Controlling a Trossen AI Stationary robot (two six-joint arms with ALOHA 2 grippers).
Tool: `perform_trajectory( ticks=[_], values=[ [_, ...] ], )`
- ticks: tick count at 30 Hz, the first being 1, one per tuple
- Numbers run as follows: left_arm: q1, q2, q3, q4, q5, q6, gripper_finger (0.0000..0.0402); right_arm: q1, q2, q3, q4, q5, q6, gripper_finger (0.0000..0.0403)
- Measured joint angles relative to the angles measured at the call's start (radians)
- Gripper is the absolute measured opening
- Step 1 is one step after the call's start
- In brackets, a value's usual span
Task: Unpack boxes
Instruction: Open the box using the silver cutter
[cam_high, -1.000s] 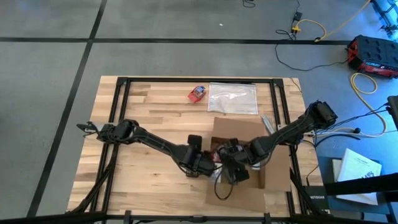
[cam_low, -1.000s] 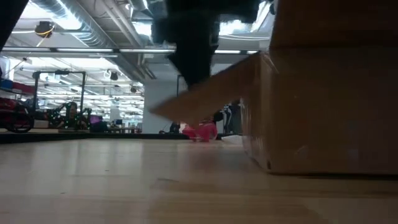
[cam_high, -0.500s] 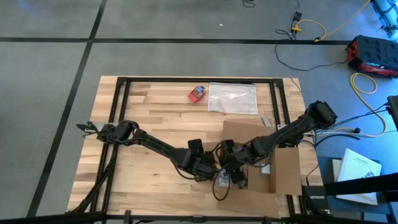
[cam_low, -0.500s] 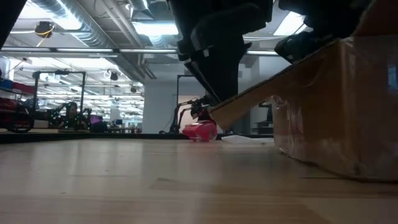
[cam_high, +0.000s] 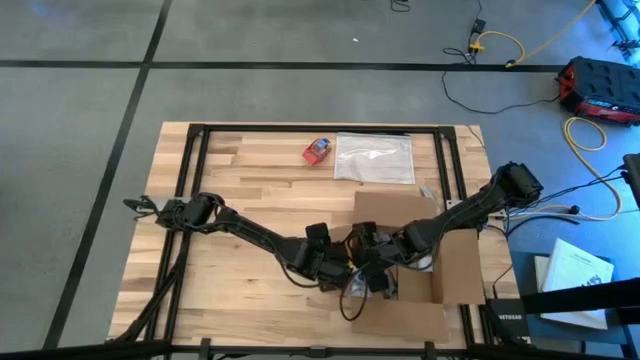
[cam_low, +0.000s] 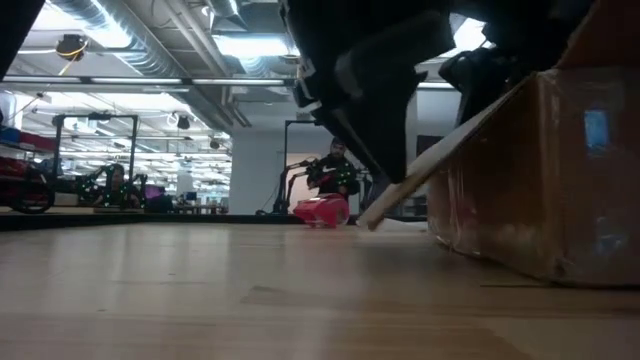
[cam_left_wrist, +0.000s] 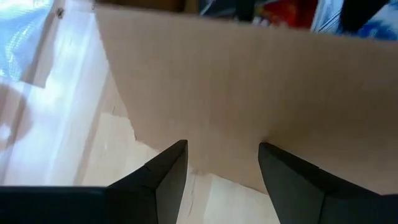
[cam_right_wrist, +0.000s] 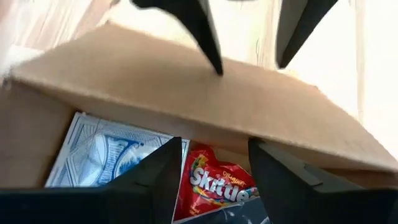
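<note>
Both grippers stand parted and hold nothing — the left gripper (cam_left_wrist: 221, 168) just outside the cardboard box's (cam_high: 410, 265) raised flap (cam_left_wrist: 249, 93), the right gripper (cam_right_wrist: 211, 165) over its contents — so the unheld flap could drop shut.

The box (cam_high: 415, 255) sits on the table (cam_high: 230, 190) between both claws: the left claw (cam_high: 345, 265) just outside its flap (cam_left_wrist: 249, 106), the right claw (cam_high: 378, 275) just inside. Under the right claw, in the box, a candy bag (cam_right_wrist: 211, 183) lies beside a card pack (cam_right_wrist: 102, 155). Well beyond both claws, a plastic bag (cam_high: 374, 158) lies beside a small object (cam_high: 317, 150).
</note>
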Motion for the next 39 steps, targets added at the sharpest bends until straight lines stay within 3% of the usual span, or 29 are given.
perform_trajectory(
  ticks=[14, 26, 35, 39],
  values=[
    [0.001, 0.003, -0.023, 0.122, 0.004, -0.043, 0.0186, 0.002, 0.021, 0.0, 0.055, 0.035, 0.057, 0.0175],
    [0.001, 0.003, -0.024, 0.129, 0.0, -0.067, 0.0186, 0.001, 0.021, 0.0, 0.05, 0.038, 0.076, 0.0175],
    [0.011, -0.078, 0.001, -0.1, -0.046, -0.021, 0.0186, -0.004, 0.018, 0.008, 0.076, 0.08, 0.088, 0.0175],
    [0.015, -0.169, 0.012, -0.198, -0.061, -0.012, 0.0186, -0.004, 0.024, 0.003, 0.033, 0.08, 0.088, 0.0175]
  ],
)
